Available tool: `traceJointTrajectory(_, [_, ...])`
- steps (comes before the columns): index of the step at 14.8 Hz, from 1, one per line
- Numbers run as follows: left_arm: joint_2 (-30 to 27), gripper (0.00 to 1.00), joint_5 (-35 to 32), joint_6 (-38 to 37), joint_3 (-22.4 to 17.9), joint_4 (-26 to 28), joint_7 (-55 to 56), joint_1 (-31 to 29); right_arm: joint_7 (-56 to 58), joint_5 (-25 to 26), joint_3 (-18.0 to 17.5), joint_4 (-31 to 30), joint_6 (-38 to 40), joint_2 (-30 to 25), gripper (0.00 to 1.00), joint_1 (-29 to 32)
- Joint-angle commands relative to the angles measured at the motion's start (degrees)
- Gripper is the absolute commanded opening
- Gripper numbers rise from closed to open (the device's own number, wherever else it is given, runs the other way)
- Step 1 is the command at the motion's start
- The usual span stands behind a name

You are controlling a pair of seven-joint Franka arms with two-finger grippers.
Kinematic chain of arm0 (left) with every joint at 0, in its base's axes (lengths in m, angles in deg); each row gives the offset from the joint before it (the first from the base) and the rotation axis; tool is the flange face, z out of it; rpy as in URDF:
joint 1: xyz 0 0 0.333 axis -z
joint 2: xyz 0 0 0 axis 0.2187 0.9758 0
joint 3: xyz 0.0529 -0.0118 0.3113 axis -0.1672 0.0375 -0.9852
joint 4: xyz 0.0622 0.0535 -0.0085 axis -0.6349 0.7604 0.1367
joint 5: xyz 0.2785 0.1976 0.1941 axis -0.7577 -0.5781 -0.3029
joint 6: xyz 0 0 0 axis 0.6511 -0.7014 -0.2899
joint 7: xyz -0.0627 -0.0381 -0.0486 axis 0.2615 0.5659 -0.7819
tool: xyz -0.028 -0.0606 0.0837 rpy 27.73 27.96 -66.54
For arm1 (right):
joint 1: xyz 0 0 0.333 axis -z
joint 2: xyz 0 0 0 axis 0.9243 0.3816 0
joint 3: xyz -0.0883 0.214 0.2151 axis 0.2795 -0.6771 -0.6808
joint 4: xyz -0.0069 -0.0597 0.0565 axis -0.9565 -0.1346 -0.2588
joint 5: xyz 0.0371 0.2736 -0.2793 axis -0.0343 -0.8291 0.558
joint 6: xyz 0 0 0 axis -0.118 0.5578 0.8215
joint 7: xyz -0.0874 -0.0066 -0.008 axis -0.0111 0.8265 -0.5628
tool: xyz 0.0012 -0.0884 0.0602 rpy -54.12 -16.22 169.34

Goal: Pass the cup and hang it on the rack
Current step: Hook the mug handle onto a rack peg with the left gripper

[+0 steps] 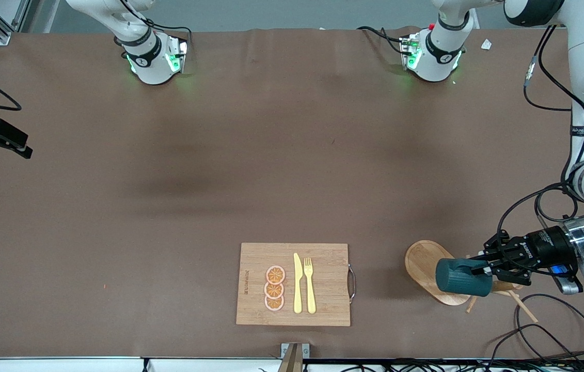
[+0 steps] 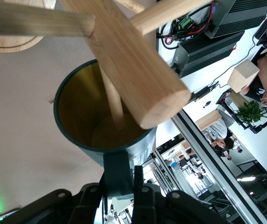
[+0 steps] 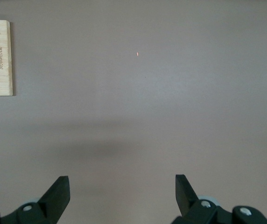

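— Two arms are seen; how is the left one posed?
— It is bent low at the front view's lower right, the left gripper (image 1: 484,268) pinched on the cup (image 1: 463,277) handle, cup held sideways over the rack (image 1: 426,263), a peg inside it.
— The right gripper (image 3: 122,193)?
— Spread wide, waiting over bare table (image 3: 161,93).
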Motion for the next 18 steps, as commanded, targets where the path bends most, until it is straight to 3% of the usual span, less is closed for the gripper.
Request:
traceJointTrajectory(1, [-0.1, 0.01, 1.5, -1.0, 0.4, 0.0, -1.0, -1.4, -1.1, 0.9, 0.0, -0.1, 0.4, -0.6, 1.00, -0.4])
traceJointTrajectory(18, [1.1, 0.01, 3.4, -2.2, 0.4, 0.0, -3.6, -3.2, -2.1, 1.0, 0.0, -0.4, 0.3, -0.6, 1.00, -1.4])
